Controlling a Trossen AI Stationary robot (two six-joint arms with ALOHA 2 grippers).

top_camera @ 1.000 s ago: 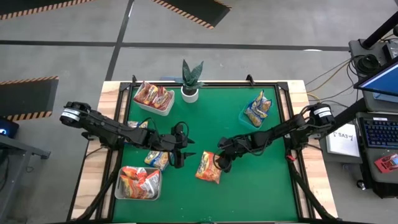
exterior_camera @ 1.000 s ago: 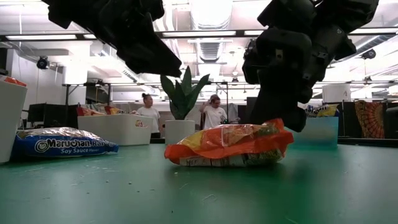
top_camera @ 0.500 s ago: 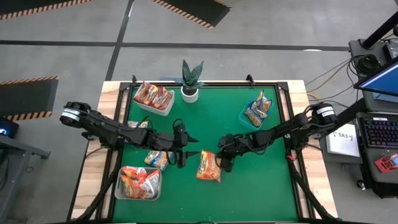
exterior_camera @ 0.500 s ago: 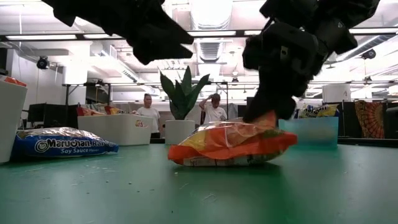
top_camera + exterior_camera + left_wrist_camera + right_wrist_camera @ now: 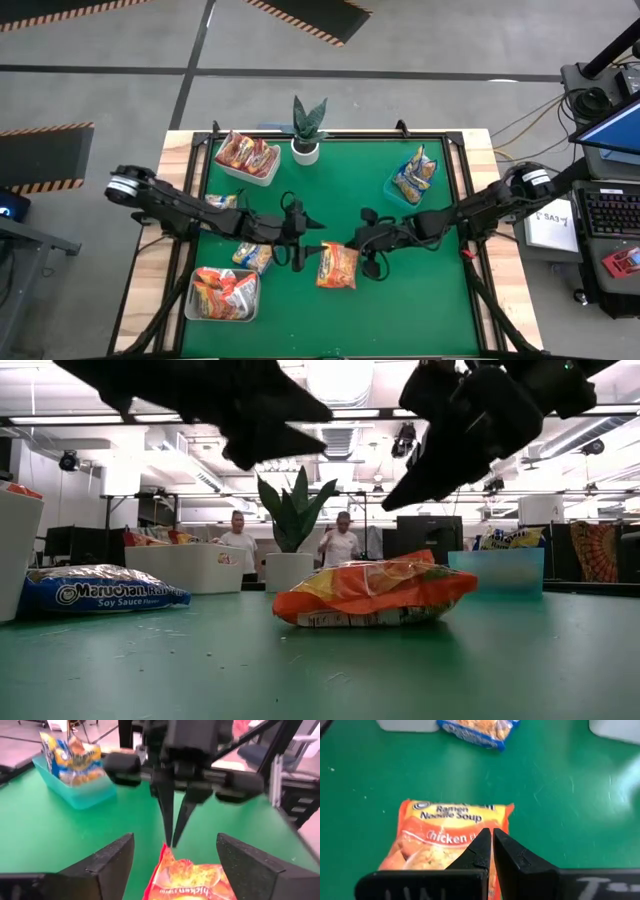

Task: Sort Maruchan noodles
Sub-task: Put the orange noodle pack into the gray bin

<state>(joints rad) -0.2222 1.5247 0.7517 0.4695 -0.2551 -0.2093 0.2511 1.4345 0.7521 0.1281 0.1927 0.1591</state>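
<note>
High view: I saw both arms meeting over the middle of the green felt tabletop (image 5: 420, 300), one on each side of the orange crinkly plastic noodle packet (image 5: 338, 266) that lay flat there. The right claw (image 5: 352, 243) hung just above the packet's far edge with its fingers pressed together on nothing; in the right wrist view the two dark tips met over the printed face of the packet (image 5: 451, 836). The left claw (image 5: 306, 238) hovered just beside the packet with its fingers spread wide apart, holding nothing. From the low view the packet (image 5: 368, 592) rested on the felt with both claws lifted clear of it. A blue-and-yellow soy sauce packet (image 5: 98, 588) lay loose on the felt to the left arm's side. More packets sat in the white rectangular trays (image 5: 262, 178) on the left and in the pale blue tray (image 5: 396, 190) on the right. A small potted plant (image 5: 306, 130) stood at the far edge.
</note>
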